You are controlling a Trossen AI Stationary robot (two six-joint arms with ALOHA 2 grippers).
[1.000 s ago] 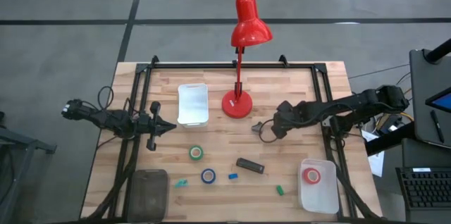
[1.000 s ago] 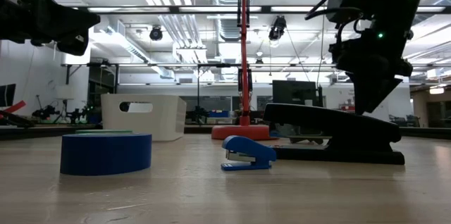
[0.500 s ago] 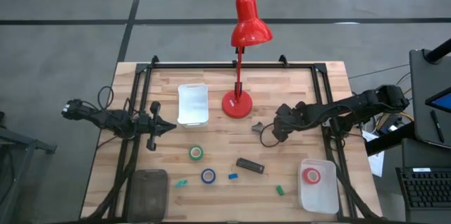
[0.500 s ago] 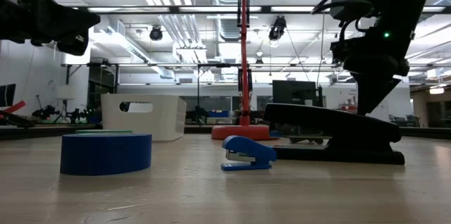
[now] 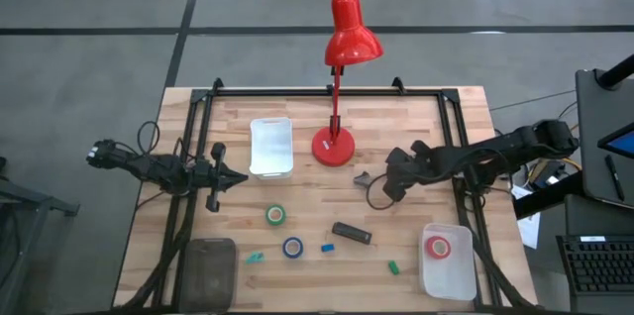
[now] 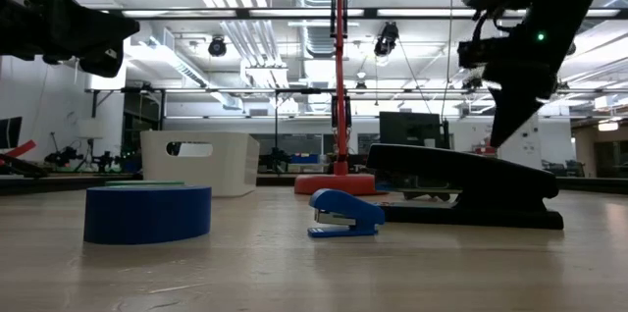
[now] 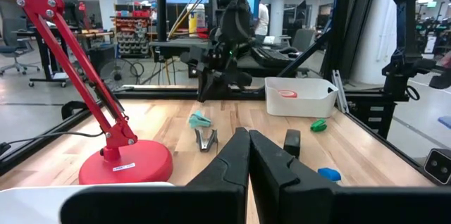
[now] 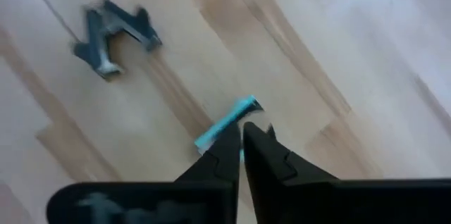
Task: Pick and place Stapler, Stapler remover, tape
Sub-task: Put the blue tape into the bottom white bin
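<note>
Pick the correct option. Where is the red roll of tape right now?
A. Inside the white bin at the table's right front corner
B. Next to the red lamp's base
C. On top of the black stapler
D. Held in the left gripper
A: the high view shows the red roll of tape lying inside the white bin at the right front corner.

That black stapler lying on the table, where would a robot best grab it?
Around the middle of the stapler, straight down from above. It lies flat with bare wood along both long sides, and it is long and narrow, so the grip should go across its short width, turned to its slight slant. The right gripper hovers nearest; the left gripper waits at the table's left.
</note>
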